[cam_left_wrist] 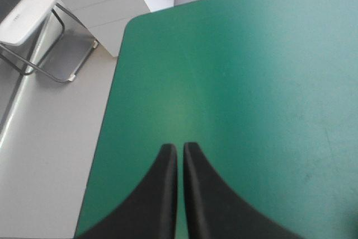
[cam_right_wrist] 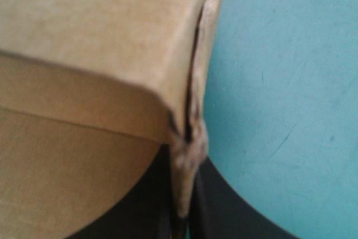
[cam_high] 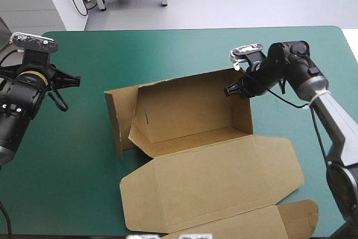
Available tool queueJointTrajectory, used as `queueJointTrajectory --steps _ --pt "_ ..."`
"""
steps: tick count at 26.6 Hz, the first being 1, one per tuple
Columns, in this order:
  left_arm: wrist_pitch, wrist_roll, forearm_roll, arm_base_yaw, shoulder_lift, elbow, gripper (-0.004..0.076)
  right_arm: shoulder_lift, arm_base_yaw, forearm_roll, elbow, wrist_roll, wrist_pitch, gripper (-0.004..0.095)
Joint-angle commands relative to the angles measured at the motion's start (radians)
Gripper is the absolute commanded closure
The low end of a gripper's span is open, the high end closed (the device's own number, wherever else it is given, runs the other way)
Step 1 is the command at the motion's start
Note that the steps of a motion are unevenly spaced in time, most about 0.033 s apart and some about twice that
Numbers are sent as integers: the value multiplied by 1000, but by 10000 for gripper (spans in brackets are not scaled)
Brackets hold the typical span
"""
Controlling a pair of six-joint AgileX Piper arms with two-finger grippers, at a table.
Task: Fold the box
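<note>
Right gripper [cam_high: 232,89] tight on the box [cam_high: 190,113], apparently its two-o'clock corner wall; left gripper [cam_high: 72,80] closed, empty, at nine o'clock.

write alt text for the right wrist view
The right gripper is shut on a raised wall edge of the box, the board pinched between its black fingers. Bare teal-green cover shows beside the box.

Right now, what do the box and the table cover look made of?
The box: brown board, matte, with sharp creases. Where the right gripper pinches the wall, the edge shows split layers, so it is likely cardboard. The teal-green cover: smooth, with a soft sheen and faint scuffs, perhaps a vinyl or rubber mat; I cannot tell which.
</note>
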Motion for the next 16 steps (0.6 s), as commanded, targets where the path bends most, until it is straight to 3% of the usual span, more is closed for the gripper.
queueJointTrajectory --steps 1,7,12,16 --pt "-40 90 -125 26 -25 -24 708 58 3 -31 -77 -5 -49 923" --pt "-17 152 -203 24 -25 -24 708 106 3 -85 -97 12 -133 889" --pt "33 200 -213 24 -6 -24 708 106 3 -173 -154 13 -68 680" --pt "52 200 -214 24 17 -24 708 106 3 -168 -246 13 -1 560"
